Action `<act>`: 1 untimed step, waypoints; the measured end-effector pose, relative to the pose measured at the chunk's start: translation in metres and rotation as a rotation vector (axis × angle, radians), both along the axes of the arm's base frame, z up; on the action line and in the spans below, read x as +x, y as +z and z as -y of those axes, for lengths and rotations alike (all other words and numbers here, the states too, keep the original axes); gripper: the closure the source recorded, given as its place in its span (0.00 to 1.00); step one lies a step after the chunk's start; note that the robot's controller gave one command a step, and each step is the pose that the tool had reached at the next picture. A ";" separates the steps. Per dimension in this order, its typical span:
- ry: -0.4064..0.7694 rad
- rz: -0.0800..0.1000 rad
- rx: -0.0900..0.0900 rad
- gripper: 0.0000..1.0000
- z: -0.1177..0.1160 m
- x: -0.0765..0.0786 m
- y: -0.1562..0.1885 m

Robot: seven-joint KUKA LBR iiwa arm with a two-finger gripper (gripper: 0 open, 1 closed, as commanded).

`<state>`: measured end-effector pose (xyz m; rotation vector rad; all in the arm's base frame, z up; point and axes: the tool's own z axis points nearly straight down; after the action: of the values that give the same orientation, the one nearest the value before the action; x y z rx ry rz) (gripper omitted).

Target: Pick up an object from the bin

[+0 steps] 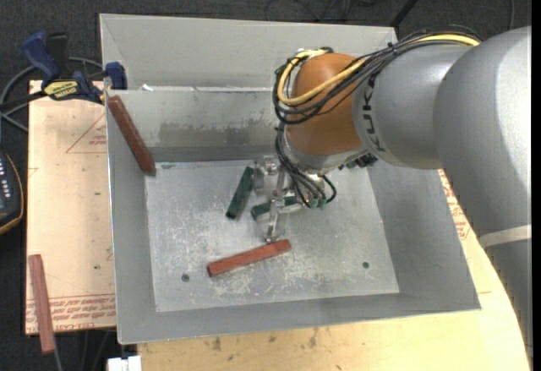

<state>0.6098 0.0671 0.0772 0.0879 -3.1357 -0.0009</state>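
lifting is not yet done: jaws, whose state i cannot tell, sit low by the right end of the red-brown bar (249, 259), which lies flat on the bin (355, 276) floor.

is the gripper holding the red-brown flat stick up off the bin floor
No, the red-brown flat wooden stick lies flat on the floor of the grey metal bin, just beside the tip of the gripper.

The grey metal bin (338, 276) has a scuffed floor. A red-brown bar (249, 259) lies flat toward six o'clock. A dark green stick (240, 193) lies near centre. A brown bar (130, 134) leans against the wall at ten o'clock.
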 end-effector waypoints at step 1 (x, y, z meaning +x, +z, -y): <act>-0.001 0.004 0.001 1.00 0.000 0.001 0.003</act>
<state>0.6111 0.0669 0.0806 0.0868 -3.1401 -0.0021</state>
